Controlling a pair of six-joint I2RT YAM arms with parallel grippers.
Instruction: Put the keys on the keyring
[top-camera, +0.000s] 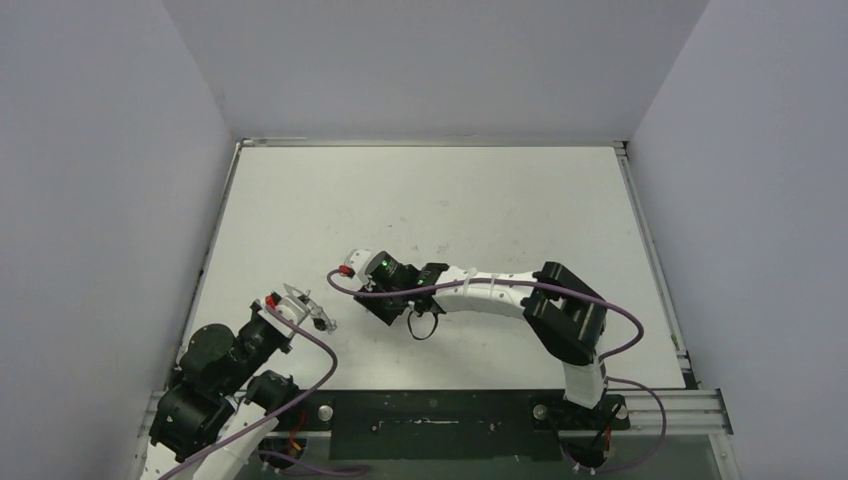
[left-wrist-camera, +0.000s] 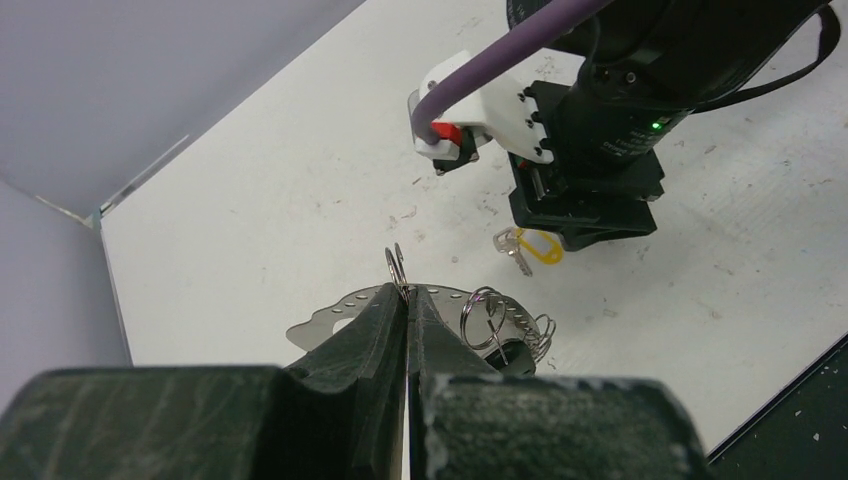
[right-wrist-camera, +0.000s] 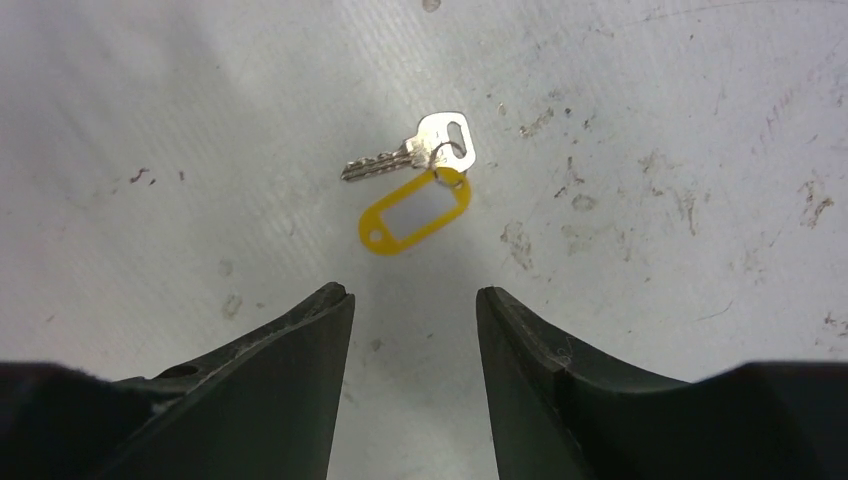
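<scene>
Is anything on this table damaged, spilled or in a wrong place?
Nothing stands out. The table is only scuffed; the key lies flat by the open right claw, and the left claw pinches the keyring.

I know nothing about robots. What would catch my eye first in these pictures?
The brightest thing is a silver key with a yellow tag, lying on the scuffed white table just beyond the right gripper, whose jaws stand apart with nothing between them. Near the table's front left corner, the left gripper pinches a flat silvery keyring hung with small rings.
</scene>
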